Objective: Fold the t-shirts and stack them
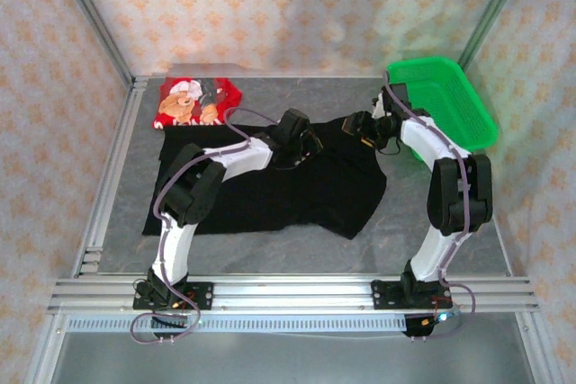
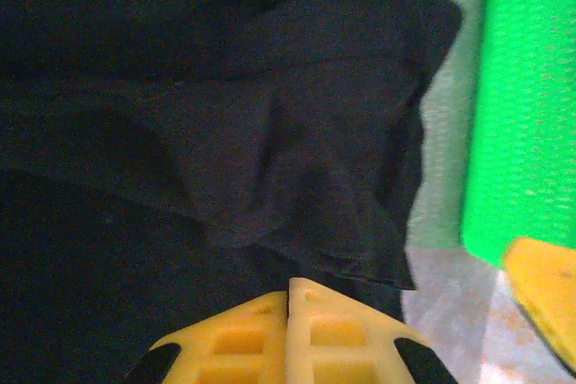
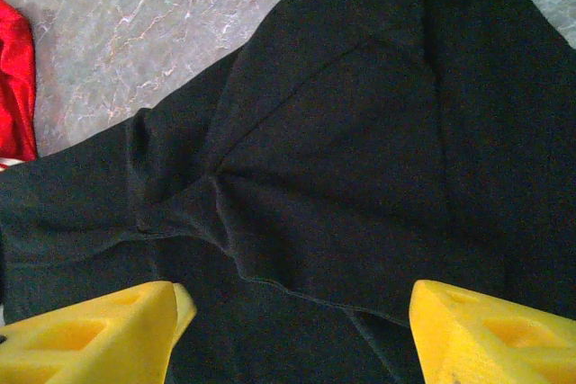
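Clenching left gripper [image 2: 288, 290] tight against rumpled, plain black t-shirt [image 1: 270, 195] spread across middle of table [image 1: 360, 249]; holding right gripper [image 3: 297, 303] splayed wide over its creased sleeve. Farther back, lying by left rear corner: red t-shirt [image 1: 198, 101], cartoon print up.

A green mesh basket [image 1: 450, 101] sits at the far right corner of the grey marbled table [image 1: 270, 254].

Robot lab cell: aluminium rail frame [image 1: 297, 294], patterned backdrop walls [image 1: 297, 6].

Bright, even light; the black t-shirt [image 2: 225, 132] looks soft, blurred (left wrist view).
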`<action>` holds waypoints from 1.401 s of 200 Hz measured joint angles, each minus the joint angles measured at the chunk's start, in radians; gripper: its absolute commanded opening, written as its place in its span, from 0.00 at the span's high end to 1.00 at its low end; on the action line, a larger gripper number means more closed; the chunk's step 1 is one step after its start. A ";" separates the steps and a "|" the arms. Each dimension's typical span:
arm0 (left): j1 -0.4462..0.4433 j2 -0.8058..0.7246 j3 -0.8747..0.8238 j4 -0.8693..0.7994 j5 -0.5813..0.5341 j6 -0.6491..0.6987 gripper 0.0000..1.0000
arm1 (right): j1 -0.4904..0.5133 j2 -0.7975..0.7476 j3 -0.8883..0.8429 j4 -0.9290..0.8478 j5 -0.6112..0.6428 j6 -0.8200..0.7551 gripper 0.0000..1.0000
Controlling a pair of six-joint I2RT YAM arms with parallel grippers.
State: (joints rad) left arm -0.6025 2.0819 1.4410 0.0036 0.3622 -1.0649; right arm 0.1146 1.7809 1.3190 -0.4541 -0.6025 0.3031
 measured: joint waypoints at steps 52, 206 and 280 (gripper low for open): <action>0.000 0.009 -0.043 0.066 0.021 -0.027 0.64 | -0.001 -0.001 -0.005 0.000 0.000 0.000 0.31; -0.013 0.133 0.057 0.080 0.022 -0.064 0.80 | -0.011 -0.045 -0.038 -0.001 0.000 -0.008 0.31; -0.013 0.135 0.072 0.050 0.022 -0.055 1.00 | -0.011 -0.058 -0.044 -0.001 0.000 -0.008 0.31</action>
State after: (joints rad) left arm -0.6151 2.2169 1.5135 0.0536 0.3840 -1.1202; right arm 0.1036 1.7229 1.2751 -0.4549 -0.6022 0.2947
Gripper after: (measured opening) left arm 0.049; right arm 0.693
